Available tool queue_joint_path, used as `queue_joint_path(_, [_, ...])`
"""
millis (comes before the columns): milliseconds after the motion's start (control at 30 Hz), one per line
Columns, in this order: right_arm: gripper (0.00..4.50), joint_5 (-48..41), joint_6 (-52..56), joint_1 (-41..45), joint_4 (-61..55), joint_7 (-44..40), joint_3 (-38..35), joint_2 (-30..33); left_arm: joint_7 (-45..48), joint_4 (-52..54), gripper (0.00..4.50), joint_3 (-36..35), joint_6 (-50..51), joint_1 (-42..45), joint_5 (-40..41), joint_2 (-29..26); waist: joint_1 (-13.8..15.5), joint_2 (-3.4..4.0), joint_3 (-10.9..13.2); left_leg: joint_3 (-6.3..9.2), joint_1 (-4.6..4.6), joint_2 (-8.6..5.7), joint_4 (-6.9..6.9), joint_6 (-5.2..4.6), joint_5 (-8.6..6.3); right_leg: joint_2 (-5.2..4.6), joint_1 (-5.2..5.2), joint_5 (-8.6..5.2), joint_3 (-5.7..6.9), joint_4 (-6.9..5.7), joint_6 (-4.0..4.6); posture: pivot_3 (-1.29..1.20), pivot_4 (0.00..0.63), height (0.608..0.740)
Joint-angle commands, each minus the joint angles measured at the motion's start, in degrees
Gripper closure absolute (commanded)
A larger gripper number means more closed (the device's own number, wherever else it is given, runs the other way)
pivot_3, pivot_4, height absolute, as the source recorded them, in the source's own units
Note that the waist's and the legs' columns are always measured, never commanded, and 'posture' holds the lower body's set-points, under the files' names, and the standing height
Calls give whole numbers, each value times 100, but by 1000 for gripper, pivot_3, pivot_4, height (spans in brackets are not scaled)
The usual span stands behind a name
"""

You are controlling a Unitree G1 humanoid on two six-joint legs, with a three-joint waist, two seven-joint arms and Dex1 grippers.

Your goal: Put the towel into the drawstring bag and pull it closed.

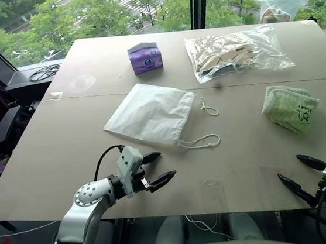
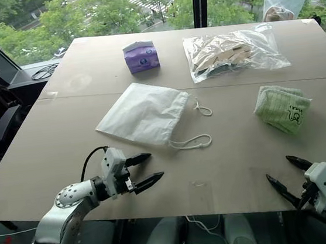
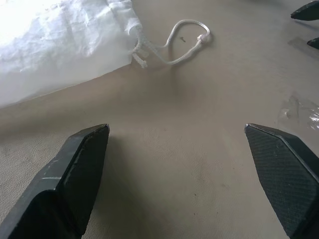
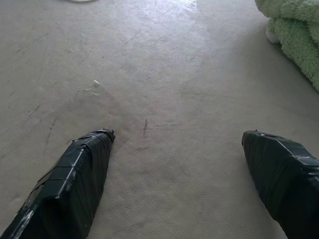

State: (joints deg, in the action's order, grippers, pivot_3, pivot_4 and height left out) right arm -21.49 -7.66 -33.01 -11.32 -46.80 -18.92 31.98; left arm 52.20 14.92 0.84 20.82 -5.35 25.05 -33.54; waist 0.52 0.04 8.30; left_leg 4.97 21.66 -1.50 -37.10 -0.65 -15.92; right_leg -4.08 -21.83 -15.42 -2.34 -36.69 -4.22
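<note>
One towel (image 1: 290, 108), one drawstring bag (image 1: 150, 113), one purple tissue pack (image 1: 145, 57), one clear plastic bag (image 1: 234, 52)

Towel (image 1: 290, 107) lies right of drawstring bag (image 1: 150, 113).

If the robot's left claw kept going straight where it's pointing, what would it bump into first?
Probably the bare table. The open left gripper tilts slightly down. The looped cord of the drawstring bag lies further ahead, slightly aside, so depth is uncertain.
</note>
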Motion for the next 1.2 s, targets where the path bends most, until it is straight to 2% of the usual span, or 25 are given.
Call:
queue_joint_path(33, [27,14,-214,-20,-36,-94,-41,-10,-52,112,0,-36,78,-114,34,-40,1,0,0,0,0,0,0,0,0,0,0,0,0,0,0,0,150,740])
queue_joint_path(333, [27,145,-286,5,-75,-1,-34,-54,-75,141,0,-212,139,37,183,-59,6,-3,8,1,1,-1,-1,0,0,2,0,1,1,-1,0,0,150,740])
queue_joint_path(600, [27,232,214,257,-714,428,273,-176,101,-97,0,-258,146,296,211,-166,10,-2,12,2,1,-1,-3,1,0,3,-1,1,2,-5,0,0,150,740])
queue_joint_path(867, [27,-102,472,83,-1196,477,211,-252,195,238,0,-259,262,82,342,-310,13,3,20,5,7,-4,-5,1,0,2,-3,11,4,-5,-19,0,150,740])
queue_joint_path(1033, [27,-826,509,200,-1409,-88,298,-201,-391,891,0,-67,821,495,663,188,30,-2,52,7,6,-2,-14,0,1,1,1,9,5,-7,-15,0,150,740])
queue_joint_path(1200, [27,-1420,867,260,-1746,-327,240,-60,-931,915,0,115,1412,1505,968,805,26,-12,63,13,7,-5,-34,0,3,5,6,18,10,-14,-21,0,150,740])
